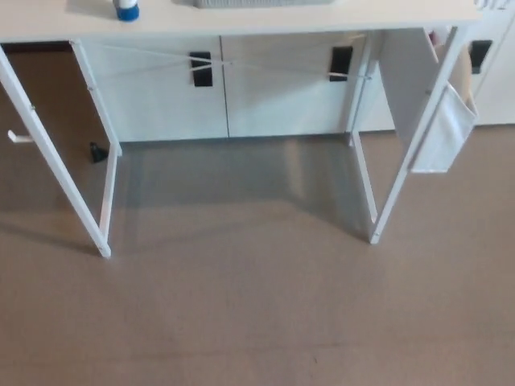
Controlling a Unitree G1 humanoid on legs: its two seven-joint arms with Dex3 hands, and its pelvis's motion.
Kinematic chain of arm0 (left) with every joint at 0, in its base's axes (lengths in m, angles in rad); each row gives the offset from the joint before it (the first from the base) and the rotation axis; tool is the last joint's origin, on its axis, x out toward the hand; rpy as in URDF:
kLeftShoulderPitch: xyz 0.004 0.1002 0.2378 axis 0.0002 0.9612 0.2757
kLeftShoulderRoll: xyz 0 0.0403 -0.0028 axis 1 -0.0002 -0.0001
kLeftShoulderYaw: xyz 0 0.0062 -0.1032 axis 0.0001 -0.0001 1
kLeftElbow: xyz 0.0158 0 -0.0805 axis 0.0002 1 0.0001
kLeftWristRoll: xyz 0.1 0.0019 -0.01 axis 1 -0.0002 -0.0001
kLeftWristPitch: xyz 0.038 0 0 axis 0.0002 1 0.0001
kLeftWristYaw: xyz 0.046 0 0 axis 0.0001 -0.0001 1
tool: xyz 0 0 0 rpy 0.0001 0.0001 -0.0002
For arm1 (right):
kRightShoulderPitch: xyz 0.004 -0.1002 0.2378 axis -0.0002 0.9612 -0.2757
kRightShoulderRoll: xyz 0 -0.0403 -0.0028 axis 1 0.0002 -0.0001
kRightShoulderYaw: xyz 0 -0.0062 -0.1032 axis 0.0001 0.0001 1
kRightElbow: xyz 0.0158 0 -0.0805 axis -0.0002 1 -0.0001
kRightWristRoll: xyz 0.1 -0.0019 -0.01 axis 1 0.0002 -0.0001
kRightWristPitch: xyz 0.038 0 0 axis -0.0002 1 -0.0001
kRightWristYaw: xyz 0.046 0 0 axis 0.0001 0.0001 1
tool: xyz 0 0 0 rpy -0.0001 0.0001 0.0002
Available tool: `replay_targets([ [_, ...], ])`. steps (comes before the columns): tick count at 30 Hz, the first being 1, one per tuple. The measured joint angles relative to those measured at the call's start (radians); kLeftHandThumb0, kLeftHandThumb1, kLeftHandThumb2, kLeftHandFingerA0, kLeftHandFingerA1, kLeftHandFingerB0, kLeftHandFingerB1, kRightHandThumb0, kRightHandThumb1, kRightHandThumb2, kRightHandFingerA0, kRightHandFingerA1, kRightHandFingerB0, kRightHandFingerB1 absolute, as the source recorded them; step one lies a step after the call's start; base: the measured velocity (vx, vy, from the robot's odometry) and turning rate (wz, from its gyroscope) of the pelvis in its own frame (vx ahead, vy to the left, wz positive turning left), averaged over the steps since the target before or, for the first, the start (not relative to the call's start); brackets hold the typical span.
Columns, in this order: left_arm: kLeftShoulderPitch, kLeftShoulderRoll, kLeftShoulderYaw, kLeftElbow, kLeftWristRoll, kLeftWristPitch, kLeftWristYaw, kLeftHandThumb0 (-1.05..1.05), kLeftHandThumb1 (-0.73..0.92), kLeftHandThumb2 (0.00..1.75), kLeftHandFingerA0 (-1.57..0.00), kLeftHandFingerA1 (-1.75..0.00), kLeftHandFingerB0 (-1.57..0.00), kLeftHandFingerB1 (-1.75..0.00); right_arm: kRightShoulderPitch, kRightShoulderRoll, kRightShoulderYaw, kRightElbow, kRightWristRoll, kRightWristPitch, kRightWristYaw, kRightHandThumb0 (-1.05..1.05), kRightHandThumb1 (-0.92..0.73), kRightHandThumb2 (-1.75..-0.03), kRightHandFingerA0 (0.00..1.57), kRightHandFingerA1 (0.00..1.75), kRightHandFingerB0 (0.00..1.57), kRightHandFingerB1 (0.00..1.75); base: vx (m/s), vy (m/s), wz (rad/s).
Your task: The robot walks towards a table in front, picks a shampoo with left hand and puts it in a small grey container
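Observation:
At the top edge of the head view, a white table (241, 26) stands ahead on thin white legs. On its top at the left sits the bottom of a blue and white bottle (126, 10), cut off by the frame. The edge of a grey container (261, 3) shows at the top middle of the tabletop. Neither of my hands shows in this view.
Brown floor (241, 305) stretches between me and the table. White cabinets with black handles (201, 68) line the wall behind it. A white fabric pouch (447, 133) hangs off the table's right side. A small dark object (97, 152) lies on the floor under the left end.

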Motion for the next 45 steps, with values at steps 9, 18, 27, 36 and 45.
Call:
replay_targets([
  [9,-0.004,-0.004,-0.003,-0.001,-0.001,-0.001,0.005,-0.22,0.56,0.64,-0.53,-0.52,-0.45,-0.43,-0.008,0.009,-0.023,-0.019,0.024,-0.025,-0.012,-0.35,-0.52,-0.73,0.74,0.59,0.53,0.52,0.29,-0.101,0.01],
  [18,-0.014,-0.006,-0.001,0.011,-0.001,-0.001,0.013,-0.21,0.56,0.63,-0.53,-0.51,-0.45,-0.42,0.012,0.012,-0.023,-0.017,0.029,-0.032,-0.015,-0.27,-0.6,-0.58,0.78,0.5,0.57,0.42,0.12,0.101,0.0],
  [27,-0.01,0.006,-0.002,0.016,-0.001,-0.001,0.015,-0.18,0.6,0.57,-0.53,-0.48,-0.46,-0.38,0.007,0.019,-0.019,-0.004,0.028,-0.038,-0.017,-0.35,-0.51,-0.72,0.72,0.58,0.53,0.51,0.08,0.078,0.01],
  [36,-0.016,0.002,-0.005,0.02,0.0,-0.001,0.023,-0.18,0.6,0.57,-0.55,-0.47,-0.47,-0.38,0.002,0.01,-0.008,0.001,0.028,-0.039,-0.028,-0.3,-0.58,-0.57,0.81,0.5,0.58,0.42,0.05,-0.157,0.07],
  [45,-0.017,0.002,-0.014,0.019,0.001,-0.001,0.023,-0.18,0.58,0.62,-0.53,-0.51,-0.45,-0.41,0.006,0.013,-0.004,0.007,0.028,-0.042,-0.035,-0.29,-0.59,-0.57,0.8,0.51,0.59,0.43,0.12,0.012,-0.06],
])
